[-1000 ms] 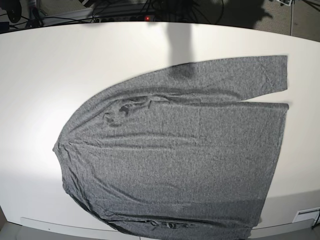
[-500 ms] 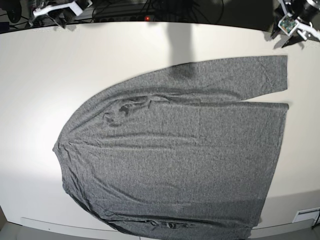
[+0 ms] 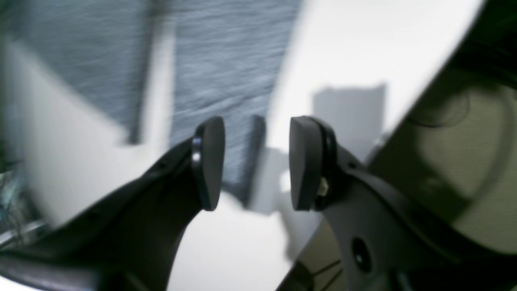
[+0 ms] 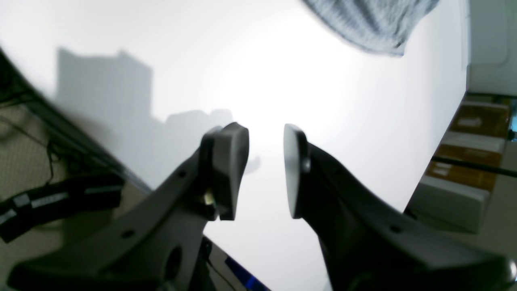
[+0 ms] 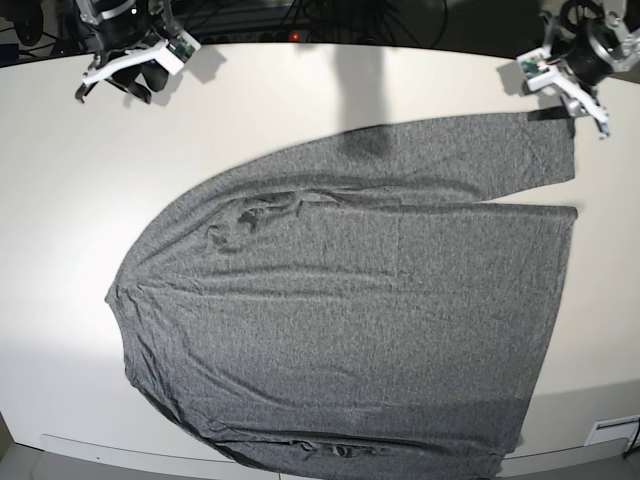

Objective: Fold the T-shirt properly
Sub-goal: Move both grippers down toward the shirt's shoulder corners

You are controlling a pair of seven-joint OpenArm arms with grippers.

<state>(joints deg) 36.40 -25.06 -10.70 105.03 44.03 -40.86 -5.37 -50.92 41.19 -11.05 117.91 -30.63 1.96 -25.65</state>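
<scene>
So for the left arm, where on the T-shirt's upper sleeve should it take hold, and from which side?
Probably the cuff end of the sleeve, coming straight down from above. The T-shirt lies flat on the white table, so only a thin edge offers a pinch. The left gripper hovers open by that cuff, and a strip of bare table separates sleeve from body there.

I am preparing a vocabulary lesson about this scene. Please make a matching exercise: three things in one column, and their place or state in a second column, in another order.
Things:
1. T-shirt
2. left gripper
3. right gripper

Places or states:
a. open, above bare table, far from the cloth
b. spread flat
c. open, near the sleeve end

Pairs: 1-b, 2-c, 3-a
</scene>
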